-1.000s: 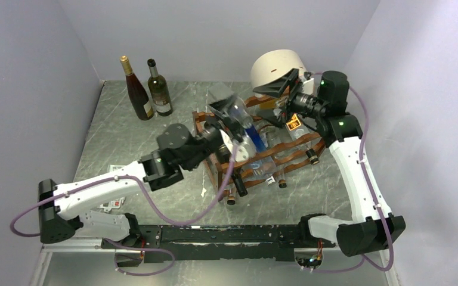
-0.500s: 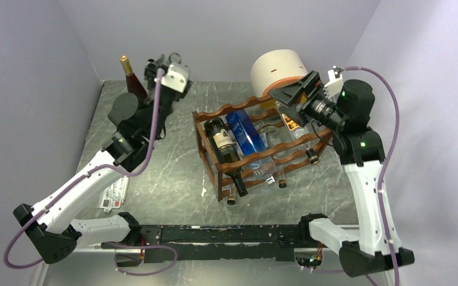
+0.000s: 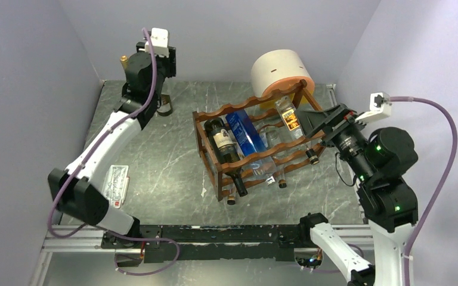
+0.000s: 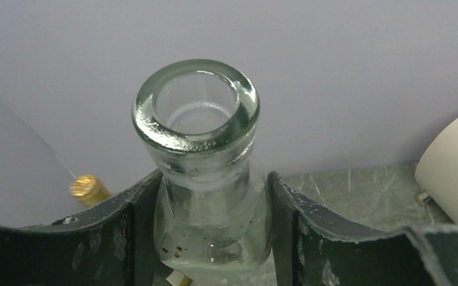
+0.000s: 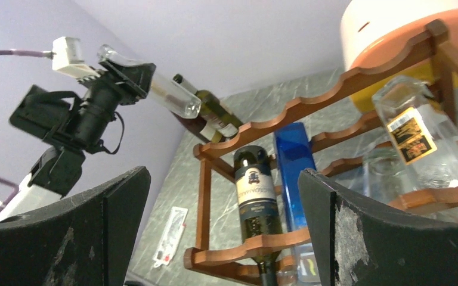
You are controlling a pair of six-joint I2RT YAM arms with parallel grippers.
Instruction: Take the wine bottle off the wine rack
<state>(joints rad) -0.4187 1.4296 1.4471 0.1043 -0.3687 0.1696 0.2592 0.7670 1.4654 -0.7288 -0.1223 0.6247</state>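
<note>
left gripper (image 4: 209, 193) pinches the clear glass bottle (image 4: 195, 113) by its body, just below the neck, well apart from the wine rack (image 3: 256, 159); right gripper (image 5: 223, 179) gapes wide, empty, beside it.

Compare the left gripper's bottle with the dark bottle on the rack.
The gripped bottle is clear glass; the dark bottle carries a white label. The gripped bottle sits in the left gripper, off the wine rack; the dark bottle lies on it. Both are glass.
</note>
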